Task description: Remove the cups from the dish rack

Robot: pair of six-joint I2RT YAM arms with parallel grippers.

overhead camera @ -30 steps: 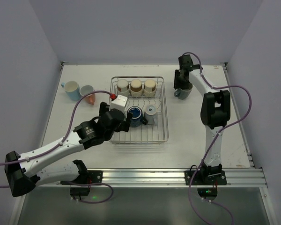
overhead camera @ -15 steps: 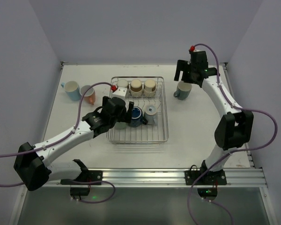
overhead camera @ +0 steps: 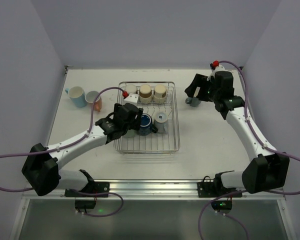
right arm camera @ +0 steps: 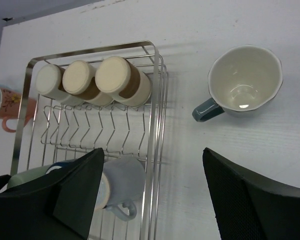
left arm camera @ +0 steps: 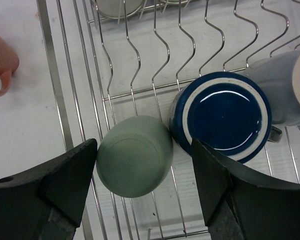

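Cups in the rack: six. A sage green cup (left arm camera: 134,162) stands base-up against a navy cup (left arm camera: 221,116). A grey cup (left arm camera: 282,87) is just beside the navy one and stands base-up too. Three cream cups (right arm camera: 85,77) lie in a row at the far end.
Dish rack: the dish rack (overhead camera: 175,125) sits mid-bench, between the two arms.
Cups out: three. A light blue mug (overhead camera: 76,95) and a salmon pink cup (overhead camera: 94,100) rest on the bench left of the rack. A teal-handled mug (right arm camera: 245,80) stands upright to its right.
Progress: by my judgement about a third done, with six cups yet to lift out.
Left end effector (left arm camera: 144,152): fingers spread either side of the sage green cup, not pressed onto it.
Right end effector (right arm camera: 152,157): spread and holding nothing, above the rack's right edge, near the teal-handled mug.
Bench (overhead camera: 210,145): white and matte, with a metal rail (overhead camera: 190,187) along the near edge carrying the arm bases.
Room: plain pale walls (overhead camera: 155,30) on three sides.
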